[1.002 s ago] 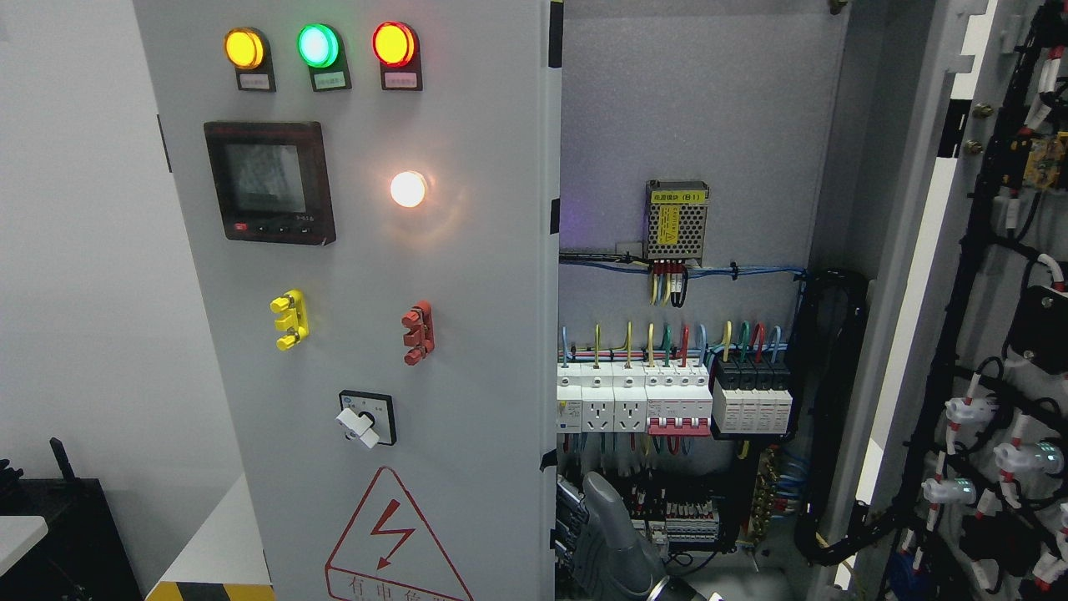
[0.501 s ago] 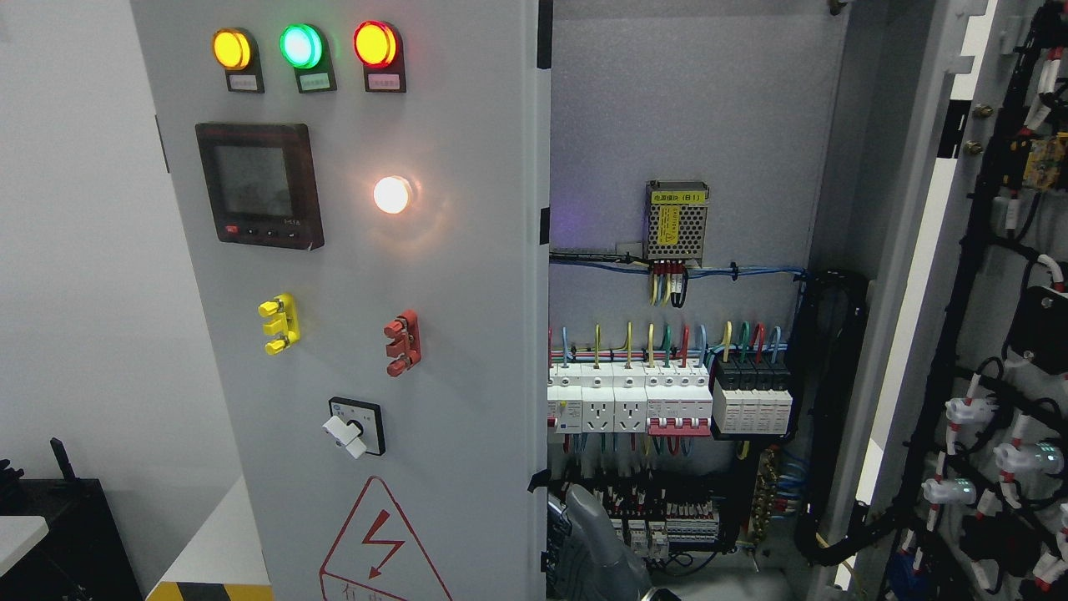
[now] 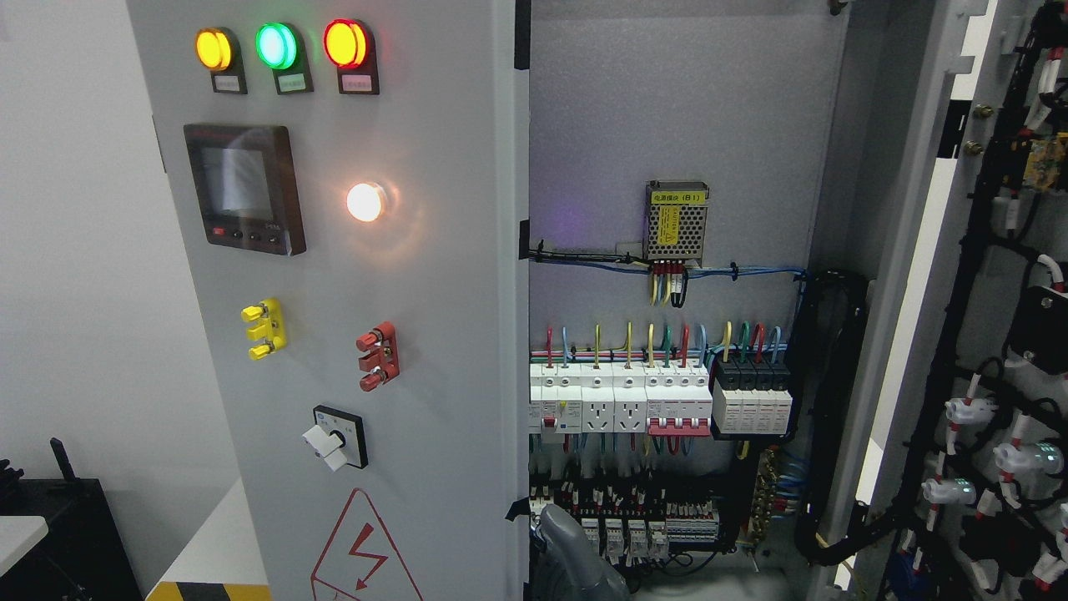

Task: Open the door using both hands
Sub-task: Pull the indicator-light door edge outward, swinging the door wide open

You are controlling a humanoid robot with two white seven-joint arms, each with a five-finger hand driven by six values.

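Observation:
The cabinet's left door (image 3: 434,275) is a grey panel with three lamps, a dark meter, a lit white lamp, yellow and red terminals, a rotary switch and a red warning triangle. It stands partly swung out, with its free edge (image 3: 519,334) near the picture's middle. The right door (image 3: 993,334) hangs wide open at the far right, showing its wired inner side. A grey hand (image 3: 561,547) rises from the bottom edge just right of the middle, close beside the left door's free edge. I take it for my right hand. No left arm shows.
Inside the cabinet (image 3: 667,125) are a row of white breakers (image 3: 634,401), a small meshed power supply (image 3: 677,220) and black cable bundles (image 3: 834,417). A black box (image 3: 58,534) stands at the lower left by a white wall.
The left door has swung further to the left, uncovering more of the breaker row. The grey hand has shifted left and lower along with the door's edge.

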